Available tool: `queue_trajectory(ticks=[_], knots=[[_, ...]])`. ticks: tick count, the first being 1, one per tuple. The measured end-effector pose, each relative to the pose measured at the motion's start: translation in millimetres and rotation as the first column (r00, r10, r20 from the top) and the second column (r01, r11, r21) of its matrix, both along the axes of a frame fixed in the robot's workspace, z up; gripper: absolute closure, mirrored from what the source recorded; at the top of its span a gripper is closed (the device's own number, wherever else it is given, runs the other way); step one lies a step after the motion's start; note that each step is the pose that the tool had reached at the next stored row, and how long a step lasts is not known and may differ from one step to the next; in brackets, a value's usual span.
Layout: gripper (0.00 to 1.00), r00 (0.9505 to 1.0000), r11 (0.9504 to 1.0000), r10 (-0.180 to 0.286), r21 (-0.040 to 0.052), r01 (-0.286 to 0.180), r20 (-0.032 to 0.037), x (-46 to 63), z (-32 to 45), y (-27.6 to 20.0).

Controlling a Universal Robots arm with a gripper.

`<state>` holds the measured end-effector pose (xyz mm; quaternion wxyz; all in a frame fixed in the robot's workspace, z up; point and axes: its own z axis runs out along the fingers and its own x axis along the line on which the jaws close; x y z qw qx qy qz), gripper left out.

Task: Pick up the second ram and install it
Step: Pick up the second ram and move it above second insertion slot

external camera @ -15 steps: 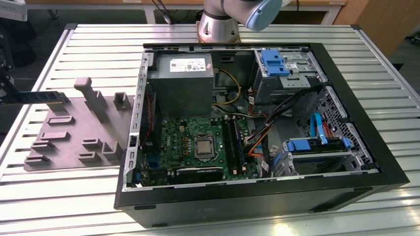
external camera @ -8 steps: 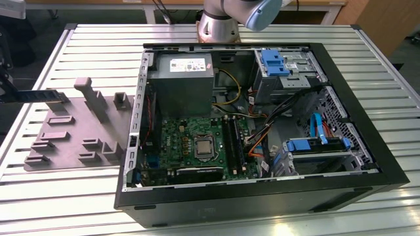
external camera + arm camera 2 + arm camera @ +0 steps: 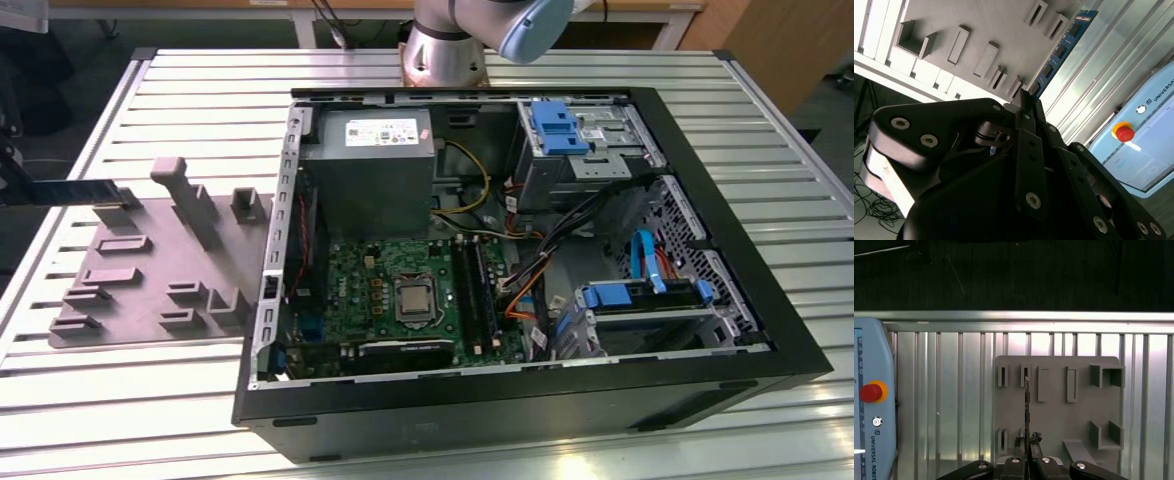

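My tool (image 3: 1027,445) is clamped narrow on the second ram (image 3: 1063,47). The fingers pinch one end of the stick, and the rest runs out sideways from the fingertips, across my downward reach. In the first wrist view I look along its thin edge, so it is a dark line rising from between the fingers over the grey tray (image 3: 1054,405). In the second wrist view the blue face and its row of black chips slant away from the tips.

In the exterior view the stick sits at the far left, over the tray's outer edge. Its long axis runs roughly left to right there, with the free end towards the tray's raised blocks. Its lower edge is clear of the tray.

The open computer case (image 3: 534,405) stands on the worktop (image 3: 160,400), on the far side of the tray towards the exterior view's right. The motherboard (image 3: 354,275) lies flat inside it, and the memory slots (image 3: 470,285) are well apart from my tool. Those slots run from far to near in that view, so I judge their line lies roughly across the stick's long axis.
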<state>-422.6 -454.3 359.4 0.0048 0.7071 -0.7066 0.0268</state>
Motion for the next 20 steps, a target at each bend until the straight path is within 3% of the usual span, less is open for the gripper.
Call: queue_trajectory(ticks=[20], knots=[[0.86,1.0000,1.0000,0.000,0.0000,0.000,0.0000,0.0,23.6,0.0]])
